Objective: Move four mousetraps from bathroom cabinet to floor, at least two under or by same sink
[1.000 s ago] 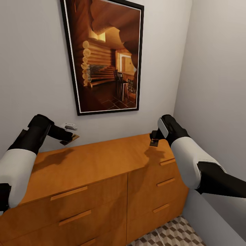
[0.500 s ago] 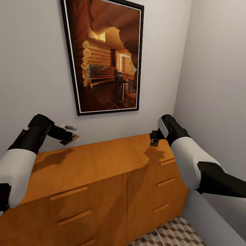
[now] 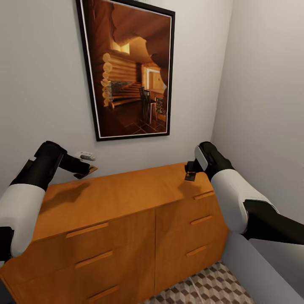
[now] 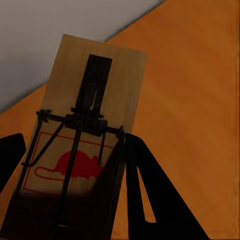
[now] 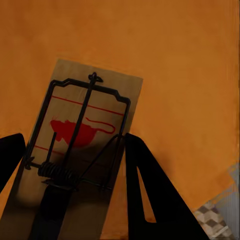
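Left end effector (image 3: pixel 86 170): your left arm is raised over the cabinet's left end; the fingers (image 4: pixel 150 200) pinch one mousetrap (image 4: pixel 82 135) by its near end, which is lost in shadow.
Left mousetrap: held flat in the air above the cabinet top, red mouse mark and dark wire spring facing up; the board's far end reaches towards the wall.
Right end effector (image 3: pixel 190 174): you grip the second mousetrap (image 5: pixel 82 150) the same way, fingers pressed on its near end over the cabinet's right end; from the head view it is only a small dark shape.
Hidden: just two traps can be made out; the drawers are all closed, so their contents cannot be seen.
Cabinet (image 3: pixel 114 202): orange-brown, bar handles, its lower left cut off by the frame.
Bathroom floor (image 3: pixel 207 289): a patch of cube-pattern tile shows below the cabinet's right side.
Wrist part (image 3: pixel 86 156): small, white, on your left wrist.
Framed picture (image 3: pixel 128 69): log-cabin interior, hanging above the cabinet, top edge cropped.
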